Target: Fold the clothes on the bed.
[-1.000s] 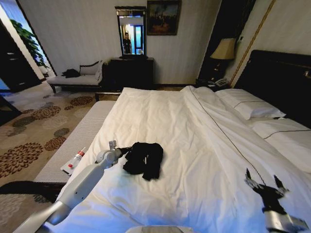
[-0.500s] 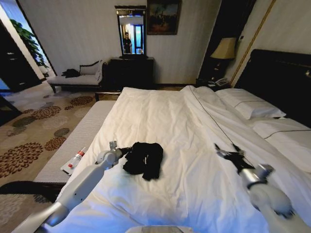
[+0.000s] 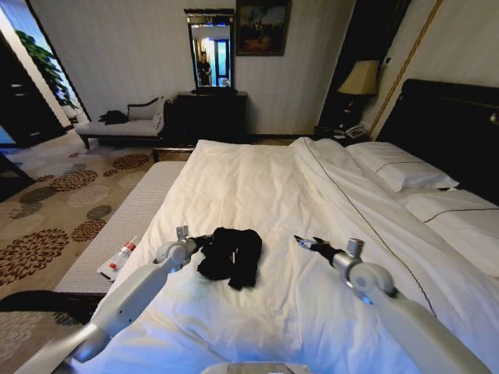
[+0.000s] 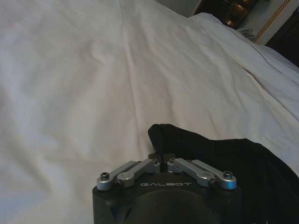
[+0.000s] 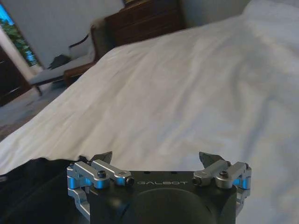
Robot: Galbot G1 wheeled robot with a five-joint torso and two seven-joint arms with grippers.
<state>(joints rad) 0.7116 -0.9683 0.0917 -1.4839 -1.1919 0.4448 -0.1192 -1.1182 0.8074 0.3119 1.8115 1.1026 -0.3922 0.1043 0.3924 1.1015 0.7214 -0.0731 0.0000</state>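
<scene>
Head view: the left tool sits at the left edge of the black T-shirt, its fingers drawn together and pinching the cloth there. In the left wrist view that tool has its tips closed against a raised corner of the T-shirt, which spreads away from them in a dark heap.

On the other side, the right tool hovers over the white duvet near the shirt's right side, not touching it, pointing toward the garment. Its fingers stand well apart (the right wrist view makes this plain), with the right tool showing two spread tips above bare duvet and a dark patch of the T-shirt near one of them.

The shirt lies bunched in a small lump on the bed, on the near part of the duvet, toward the bed's left side. White pillows lie against the dark headboard at the right. On a pale bench just beside the bed's left edge lies a small tube.
</scene>
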